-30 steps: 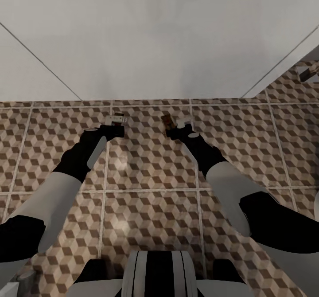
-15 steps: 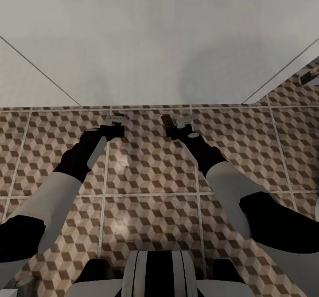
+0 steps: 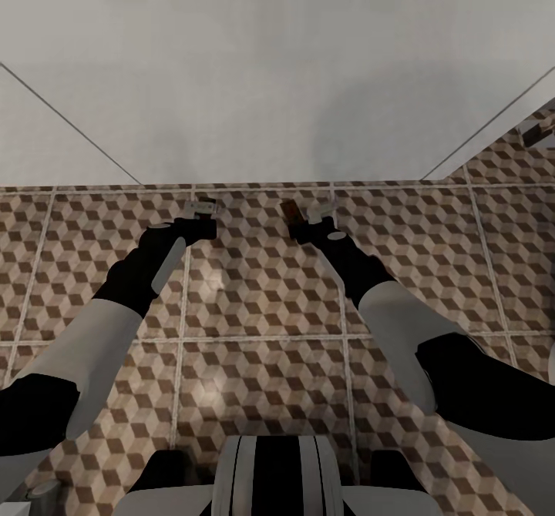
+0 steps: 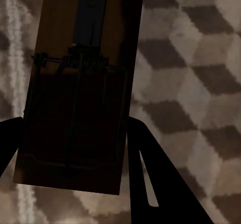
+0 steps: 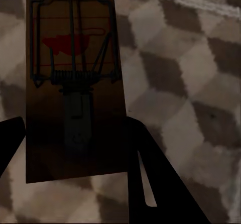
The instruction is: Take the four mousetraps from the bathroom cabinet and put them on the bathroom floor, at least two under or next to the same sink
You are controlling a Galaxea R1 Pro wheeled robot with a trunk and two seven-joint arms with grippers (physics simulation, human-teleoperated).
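Note:
My left gripper hangs low over the bathroom floor, shut on a mousetrap, a brown wooden board with a dark spring and wire bar. My right gripper is level with it and shut on a second mousetrap. In the right wrist view that trap shows a red mark under its wire frame. Both traps sit flat between dark fingers just above the cube-pattern tiles. A plain white flat front, apparently the sink vanity, rises right behind both grippers. No other cabinet is in view.
Pale grout lines cross the floor tiles. A small grey and brown object lies at the far right by the white front's corner. My own trunk is at the bottom of the head view. Open floor lies between my arms.
The head view shifted slightly a second ago, so the white front's lower edge sits a little lower. Both grippers and their traps have stayed put.

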